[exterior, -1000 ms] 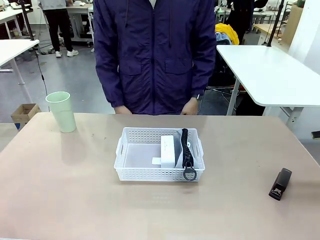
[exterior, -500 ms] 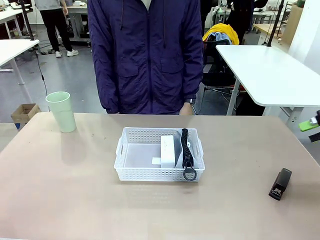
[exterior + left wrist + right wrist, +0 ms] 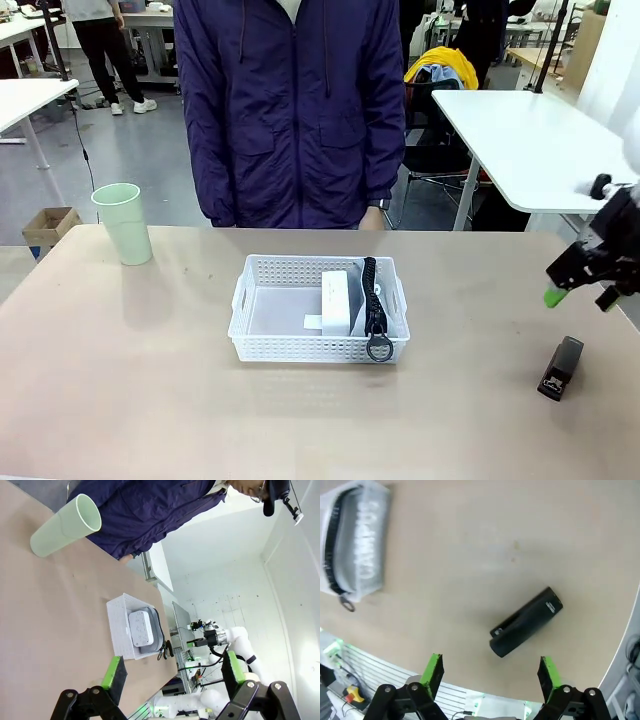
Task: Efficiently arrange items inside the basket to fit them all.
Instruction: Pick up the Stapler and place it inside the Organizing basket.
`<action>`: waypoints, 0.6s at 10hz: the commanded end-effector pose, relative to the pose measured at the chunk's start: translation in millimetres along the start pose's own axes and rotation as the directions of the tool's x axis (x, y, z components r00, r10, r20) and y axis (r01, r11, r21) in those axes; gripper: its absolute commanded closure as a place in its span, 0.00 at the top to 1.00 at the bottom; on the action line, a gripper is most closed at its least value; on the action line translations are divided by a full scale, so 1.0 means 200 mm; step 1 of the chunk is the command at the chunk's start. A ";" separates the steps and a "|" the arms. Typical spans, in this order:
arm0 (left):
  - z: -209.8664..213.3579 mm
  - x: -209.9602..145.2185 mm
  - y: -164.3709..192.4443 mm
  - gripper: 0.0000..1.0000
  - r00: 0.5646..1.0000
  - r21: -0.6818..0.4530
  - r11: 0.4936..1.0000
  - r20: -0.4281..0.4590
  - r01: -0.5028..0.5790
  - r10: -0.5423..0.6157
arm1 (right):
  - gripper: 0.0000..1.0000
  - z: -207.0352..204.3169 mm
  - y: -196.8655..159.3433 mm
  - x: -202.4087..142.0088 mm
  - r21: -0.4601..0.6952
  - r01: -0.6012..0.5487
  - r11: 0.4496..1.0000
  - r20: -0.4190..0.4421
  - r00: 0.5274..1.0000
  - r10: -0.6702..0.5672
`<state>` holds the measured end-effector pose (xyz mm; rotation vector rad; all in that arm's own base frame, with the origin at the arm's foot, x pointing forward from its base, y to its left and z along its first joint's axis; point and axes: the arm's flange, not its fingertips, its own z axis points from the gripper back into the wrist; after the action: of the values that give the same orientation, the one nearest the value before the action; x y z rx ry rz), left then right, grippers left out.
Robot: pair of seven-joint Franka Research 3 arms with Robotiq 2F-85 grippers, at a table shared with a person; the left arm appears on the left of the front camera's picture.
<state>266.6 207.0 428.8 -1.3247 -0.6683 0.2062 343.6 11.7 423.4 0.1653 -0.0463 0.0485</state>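
Status: the right end effector [image 3: 580,295] has entered over the right edge of the tabletop [image 3: 150,400]; one second ago no arm was in the front view. It now hangs above the stapler [image 3: 560,368], slightly toward the far edge, not touching it; its jaws stand wide and hold nothing. In the right wrist view the stapler [image 3: 526,622] lies flat and diagonal just ahead of the green pads [image 3: 434,667].

Unchanged: the basket [image 3: 300,347] sits at mid-tabletop; the box [image 3: 335,300] stands on edge inside it; the pouch [image 3: 375,300] stands beside the box against the right wall, its ring hanging over the near rim; the basket's left half is free. The cup [image 3: 123,223] stands upright near the far-left corner, outside the basket.

The left end effector [image 3: 172,670] is wide and empty, well clear of the cup [image 3: 62,526].

Judgement: the stapler is the next item for pickup; the stapler and the cup remain to be loaded. The person [image 3: 290,110] stands at the far edge.
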 end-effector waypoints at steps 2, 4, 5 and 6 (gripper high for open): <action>-0.01 -0.01 -0.01 1.00 1.000 -0.021 1.000 0.012 0.019 -0.019 | 1.00 -0.17 -0.07 -0.07 -0.157 0.131 0.979 -0.051 0.989 -0.140; -0.01 -0.01 -0.01 1.00 1.000 -0.021 1.000 0.012 0.019 -0.019 | 1.00 -0.27 -0.13 -0.08 -0.152 0.177 0.972 -0.072 0.979 -0.190; -0.01 -0.01 -0.01 1.00 1.000 -0.021 1.000 0.012 0.019 -0.019 | 1.00 -0.31 -0.17 -0.09 -0.123 0.197 0.973 -0.058 0.977 -0.205; -0.01 -0.01 -0.01 1.00 1.000 -0.021 1.000 0.012 0.019 -0.019 | 1.00 -0.35 -0.19 -0.09 -0.100 0.201 0.975 -0.060 0.976 -0.207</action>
<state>266.6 207.0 428.8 -1.3246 -0.6684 0.2060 356.2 -14.4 378.1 0.0609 0.0640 -0.1250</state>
